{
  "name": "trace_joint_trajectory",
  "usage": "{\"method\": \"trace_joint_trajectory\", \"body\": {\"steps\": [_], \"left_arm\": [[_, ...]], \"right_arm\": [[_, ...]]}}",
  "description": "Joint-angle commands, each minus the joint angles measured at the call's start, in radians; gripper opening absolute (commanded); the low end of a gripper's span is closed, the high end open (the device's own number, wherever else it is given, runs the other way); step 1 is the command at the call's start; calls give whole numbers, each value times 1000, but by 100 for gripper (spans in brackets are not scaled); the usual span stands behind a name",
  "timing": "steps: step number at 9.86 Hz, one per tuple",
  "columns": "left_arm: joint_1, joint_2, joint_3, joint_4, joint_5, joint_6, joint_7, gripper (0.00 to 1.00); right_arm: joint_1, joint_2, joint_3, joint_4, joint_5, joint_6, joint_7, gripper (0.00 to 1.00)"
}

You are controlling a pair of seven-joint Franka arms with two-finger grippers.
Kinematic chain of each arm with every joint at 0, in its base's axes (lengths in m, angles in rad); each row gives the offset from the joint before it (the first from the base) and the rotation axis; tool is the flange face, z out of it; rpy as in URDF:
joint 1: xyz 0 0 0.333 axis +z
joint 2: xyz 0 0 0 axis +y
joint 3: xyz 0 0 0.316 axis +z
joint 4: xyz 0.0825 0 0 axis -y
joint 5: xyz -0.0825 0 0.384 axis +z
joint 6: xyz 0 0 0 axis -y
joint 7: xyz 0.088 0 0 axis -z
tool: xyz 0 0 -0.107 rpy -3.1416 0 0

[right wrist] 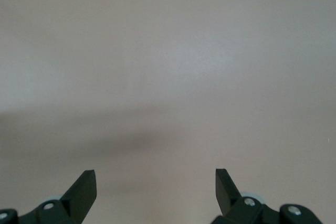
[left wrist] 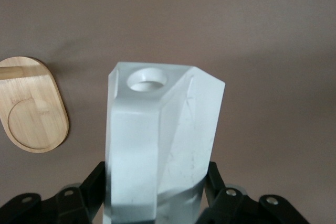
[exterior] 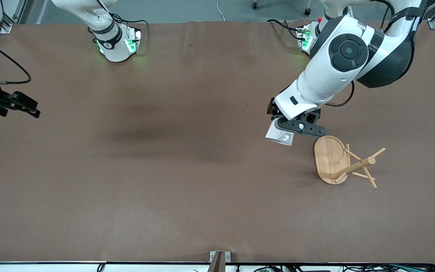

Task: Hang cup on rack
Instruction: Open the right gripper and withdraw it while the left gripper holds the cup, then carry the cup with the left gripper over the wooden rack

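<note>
The left gripper [exterior: 291, 130] is clamped on the cup [exterior: 280, 135], which it holds in the air over bare table [exterior: 164, 170] just beside the rack [exterior: 344, 162], toward the right arm's end from it. In the left wrist view the cup [left wrist: 160, 145] sits between the 2 fingers with its handle end pointing away from the wrist and the round hole [left wrist: 147, 78] in the handle open and clear of the fingers. The rack stands on its oval base [exterior: 329, 156] at the left arm's end of the table, its post and thin pegs reaching up.

The cup looks rigid and light, probably hard plastic or ceramic. Its flat faces give the fingers a firm seat, though smooth sides could slip if the grip loosens. The present hold on the body seems right, since it leaves the handle hole free for a peg. The pegs look slender, so a hard push might tip the rack.

The right gripper [exterior: 23, 104] moves over the table at the right arm's end, its fingers [right wrist: 84, 190] spread apart and holding nothing.
</note>
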Motion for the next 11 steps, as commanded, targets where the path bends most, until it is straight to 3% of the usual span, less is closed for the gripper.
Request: {"method": "trace_joint_trajectory", "body": {"steps": [1,3,6,11], "left_arm": [[73,-124,-5,-260,-28,177,52,0],[139,-140,-7,-311,-39,205,141,0],[199,-184,-5,-400,-60,245,217,0],[265,-161,35,-389,-74,253,373,0]], "right_arm": [[-41,-3,16,75,5,-110,62,100],[-54,0,48,80,2,-107,42,100],[-51,1,45,106,-6,-116,4,100],[-68,6,39,119,-9,-116,-40,100]]}}
